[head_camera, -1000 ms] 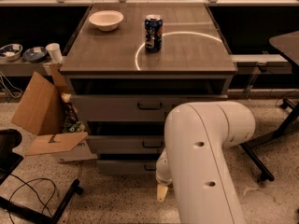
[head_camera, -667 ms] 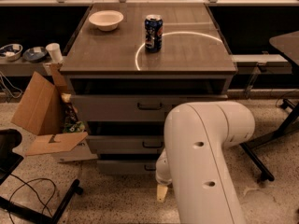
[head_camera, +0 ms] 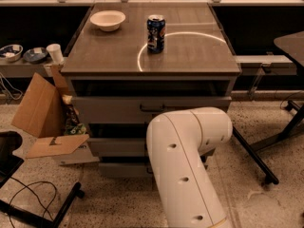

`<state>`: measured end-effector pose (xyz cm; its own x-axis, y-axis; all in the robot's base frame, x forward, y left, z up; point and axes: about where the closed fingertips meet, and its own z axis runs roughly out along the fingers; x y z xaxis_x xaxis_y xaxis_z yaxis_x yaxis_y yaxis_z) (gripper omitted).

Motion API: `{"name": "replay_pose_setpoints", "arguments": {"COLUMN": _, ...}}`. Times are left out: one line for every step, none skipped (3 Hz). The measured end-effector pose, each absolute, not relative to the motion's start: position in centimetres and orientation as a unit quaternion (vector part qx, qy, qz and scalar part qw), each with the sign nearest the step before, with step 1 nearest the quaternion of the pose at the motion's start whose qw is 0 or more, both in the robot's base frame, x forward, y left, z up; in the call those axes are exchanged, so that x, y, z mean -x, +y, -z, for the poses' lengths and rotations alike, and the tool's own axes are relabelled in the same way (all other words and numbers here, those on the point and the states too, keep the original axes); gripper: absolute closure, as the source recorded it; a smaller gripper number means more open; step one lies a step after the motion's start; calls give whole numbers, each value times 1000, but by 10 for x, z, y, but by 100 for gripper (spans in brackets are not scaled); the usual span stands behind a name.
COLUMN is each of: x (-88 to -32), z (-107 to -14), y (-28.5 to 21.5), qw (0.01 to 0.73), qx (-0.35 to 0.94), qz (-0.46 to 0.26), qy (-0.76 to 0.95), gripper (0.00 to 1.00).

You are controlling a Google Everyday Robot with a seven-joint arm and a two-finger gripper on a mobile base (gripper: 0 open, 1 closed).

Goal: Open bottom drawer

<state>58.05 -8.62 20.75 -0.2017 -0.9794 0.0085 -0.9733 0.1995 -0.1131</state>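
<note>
Bottom drawer (head_camera: pixel 121 169), lowest of the cabinet's (head_camera: pixel 190 56) three grey fronts, looks shut, its handle covered by the white arm (head_camera: pixel 185 175); the gripper sits hidden behind that arm, low before the front, and I cannot tell whether it is spread or pinching. An unseen pull could slip off the bar or snag the middle drawer (head_camera: pixel 116 146) just above it. Left of it a cardboard box (head_camera: pixel 40 113) crowds the floor (head_camera: pixel 118 203); toward the robot the floor gives room to draw back

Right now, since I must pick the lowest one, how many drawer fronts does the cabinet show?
3, stacked: top drawer front under the tabletop, middle drawer front below it, bottom drawer nearest the floor. The white arm partly covers them and hides the gripper.
</note>
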Motion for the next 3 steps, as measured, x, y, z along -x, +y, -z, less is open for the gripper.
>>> {"name": "replay_pose_setpoints", "arguments": {"x": -597, "z": -197, "y": -95, "qw": 49, "qx": 623, "qz": 60, "qy": 778, "gripper": 0}}
{"name": "replay_pose_setpoints", "arguments": {"x": -604, "z": -190, "y": -99, "qw": 63, "qx": 617, "qz": 59, "qy": 782, "gripper": 0}}
{"name": "replay_pose_setpoints", "arguments": {"x": -605, "z": -182, "y": -103, "qw": 75, "qx": 610, "qz": 50, "qy": 788, "gripper": 0}}
